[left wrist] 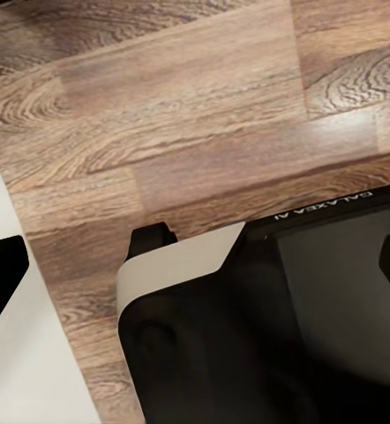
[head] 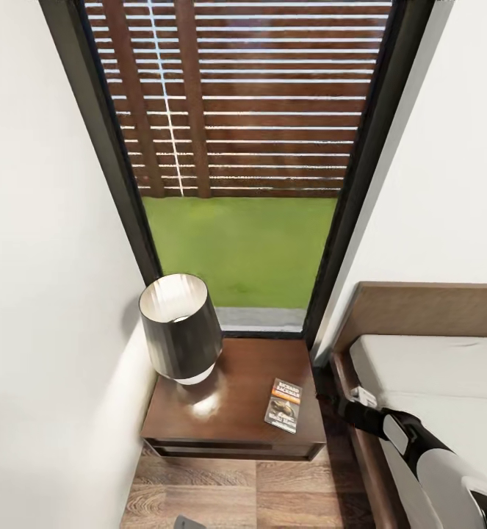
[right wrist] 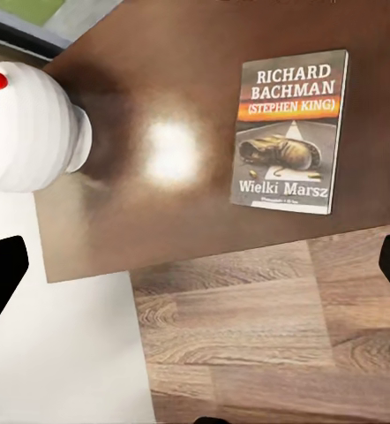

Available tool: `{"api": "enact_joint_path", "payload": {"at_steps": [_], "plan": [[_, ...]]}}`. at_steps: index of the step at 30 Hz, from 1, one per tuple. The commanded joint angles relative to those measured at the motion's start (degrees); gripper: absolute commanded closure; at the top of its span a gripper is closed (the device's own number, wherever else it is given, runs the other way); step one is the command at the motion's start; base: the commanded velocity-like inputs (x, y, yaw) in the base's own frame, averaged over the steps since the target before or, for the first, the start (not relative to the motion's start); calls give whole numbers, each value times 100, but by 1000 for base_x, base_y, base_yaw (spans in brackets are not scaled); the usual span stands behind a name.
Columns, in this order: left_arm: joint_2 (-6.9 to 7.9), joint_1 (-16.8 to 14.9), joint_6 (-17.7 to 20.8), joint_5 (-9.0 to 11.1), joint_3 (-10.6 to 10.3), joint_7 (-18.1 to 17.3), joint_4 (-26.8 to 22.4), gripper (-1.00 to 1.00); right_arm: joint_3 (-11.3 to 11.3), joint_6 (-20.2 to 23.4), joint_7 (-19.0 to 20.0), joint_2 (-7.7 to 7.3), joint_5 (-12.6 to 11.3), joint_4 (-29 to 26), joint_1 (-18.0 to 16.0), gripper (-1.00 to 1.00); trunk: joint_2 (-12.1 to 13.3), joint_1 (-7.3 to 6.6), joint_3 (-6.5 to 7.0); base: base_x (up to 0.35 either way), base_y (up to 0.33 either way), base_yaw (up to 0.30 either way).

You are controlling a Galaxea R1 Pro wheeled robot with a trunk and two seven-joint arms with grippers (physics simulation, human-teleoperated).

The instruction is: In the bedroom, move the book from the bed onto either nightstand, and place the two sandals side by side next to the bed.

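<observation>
Now book [right wrist: 289,131] laid flat on nightstand [head: 199,419] beside lamp [head: 181,327]; judged light, stiff, best pinched at edge. Right claw [right wrist: 195,265] spread open, nothing held; left claw state cannot be told.

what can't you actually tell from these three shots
- Right gripper, head view: dark against the gap beside the bed, so its jaws cannot be read.
- Left gripper, left wrist view: fingertips cut by the frame edges, spacing unclear.
- Nightstand drawer, head view: seen from above, front foreshortened.
- Book, head view: lettering too small; the right wrist view reads it.
- Lamp, head view: shade hides most of its base.
</observation>
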Motion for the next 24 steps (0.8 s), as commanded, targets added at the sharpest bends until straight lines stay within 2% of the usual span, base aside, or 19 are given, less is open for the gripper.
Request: {"api": "enact_joint_path", "payload": {"at_steps": [1, 4, 8, 24], "plan": [[3, -2, 30, 58, -49, 35, -12, -100, -9, 49, 1, -1, -62, -3, -1, -100, 36, -21, 12, 0, 0, 0], [2, -1, 28, 58, -49, 34, -10, -100, -4, -261, -70, -17, 29, -11, 155, -100, 156, -87, 66, 0, 0, 0], [5, -3, 28, 62, -48, 28, -9, -100, -2, -462, -146, -19, 167, -1, 246, -100, 317, -175, 138, 0, 0, 0], [8, -2, 22, 66, -46, 16, -8, -100, -2, -665, -459, 33, 727, 87, 367, -100, 958, -526, 425, 0, 0, 0]]}}
